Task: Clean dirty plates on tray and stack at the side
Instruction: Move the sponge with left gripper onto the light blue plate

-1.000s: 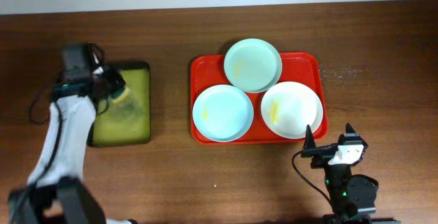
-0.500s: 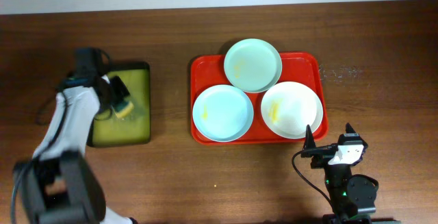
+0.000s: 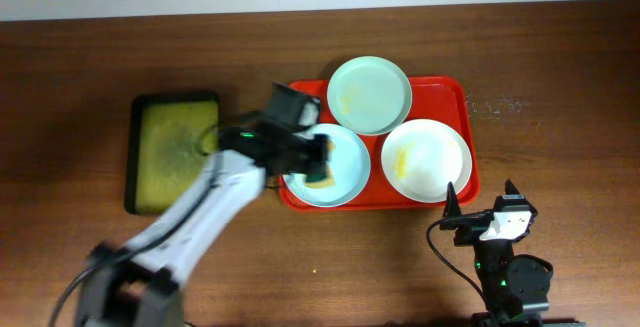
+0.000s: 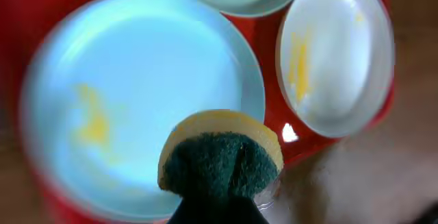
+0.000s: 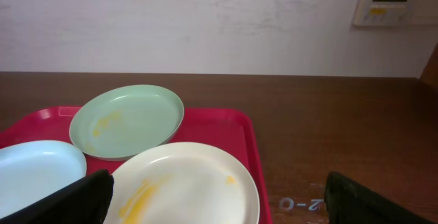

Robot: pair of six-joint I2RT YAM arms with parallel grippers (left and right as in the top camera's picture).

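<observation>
Left jaws pinch a sponge (image 4: pixel 220 159) over the near-left blue plate (image 4: pixel 137 80) on the red tray (image 3: pixel 455 92), positioned to reach its yellow smear. The mint plate (image 3: pixel 369 94), far, and the white plate (image 3: pixel 427 159), right, lie beside it, also smeared. Right jaws rest spread above the near tabletop (image 3: pixel 560 67), clear of the work.

no legible text, only a faint unreadable scrawl (image 5: pixel 302 203) on table (image 5: pixel 342 128)
</observation>
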